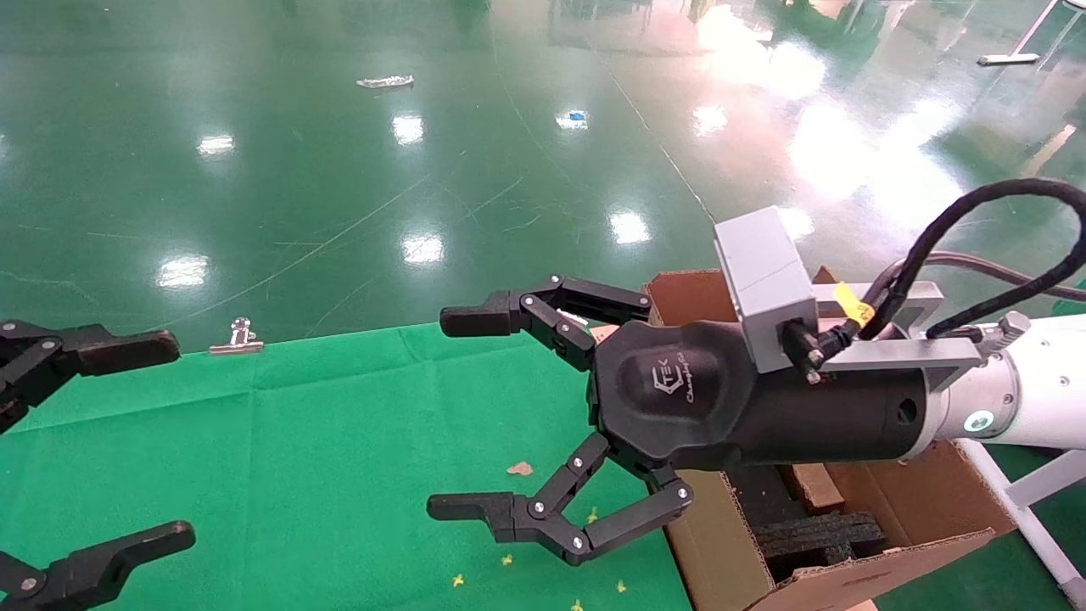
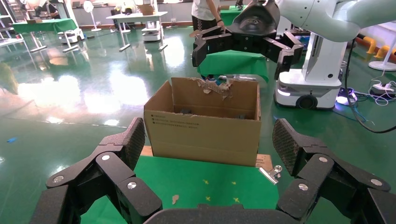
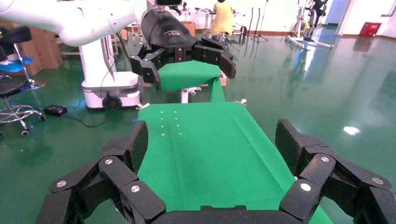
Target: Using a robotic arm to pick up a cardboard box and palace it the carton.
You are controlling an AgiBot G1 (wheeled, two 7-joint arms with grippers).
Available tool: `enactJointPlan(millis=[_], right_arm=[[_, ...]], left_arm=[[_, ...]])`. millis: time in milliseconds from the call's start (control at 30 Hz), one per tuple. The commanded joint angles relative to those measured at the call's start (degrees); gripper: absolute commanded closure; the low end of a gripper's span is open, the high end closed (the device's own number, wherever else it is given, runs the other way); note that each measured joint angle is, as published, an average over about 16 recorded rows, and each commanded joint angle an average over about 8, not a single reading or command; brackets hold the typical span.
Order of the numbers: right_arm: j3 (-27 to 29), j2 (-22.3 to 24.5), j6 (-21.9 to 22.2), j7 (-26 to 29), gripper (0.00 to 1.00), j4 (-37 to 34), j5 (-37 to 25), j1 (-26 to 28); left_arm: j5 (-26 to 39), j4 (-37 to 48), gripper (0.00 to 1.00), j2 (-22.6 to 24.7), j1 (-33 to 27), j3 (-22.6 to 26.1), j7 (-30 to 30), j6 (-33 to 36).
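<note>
Holding black foam blocks, carton sits open.

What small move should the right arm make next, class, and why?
Probably draw the right gripper back, clear of the carton. Its jaws stand open and empty above the green cloth. No small box shows on the cloth, and what looks like a slim brown box lies beside the black foam inside the carton. The left gripper hangs open, idle.

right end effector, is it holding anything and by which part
Nothing is held. The right end effector is open and empty above the green table, beside the carton. The left end effector is open and empty too.
</note>
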Motion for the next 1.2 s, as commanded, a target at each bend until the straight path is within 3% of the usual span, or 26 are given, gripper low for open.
enactJointPlan(millis=[33,133,1200], right_arm=[[-0.3,0.0,0.1,0.1,0.0,-0.3,-0.2,0.3],[-0.6,-0.1,0.1,0.2,0.0,-0.5,-0.3,0.6],[-1.6,-0.3,0.4,0.4,0.0,-1.2,-0.9,1.6]], left_arm=[[0.0,0.0,0.0,0.0,0.0,0.0,0.0,0.0],[0.0,0.0,0.03,0.0,0.0,0.0,0.0,0.0],[0.0,0.0,0.0,0.0,0.0,0.0,0.0,0.0]])
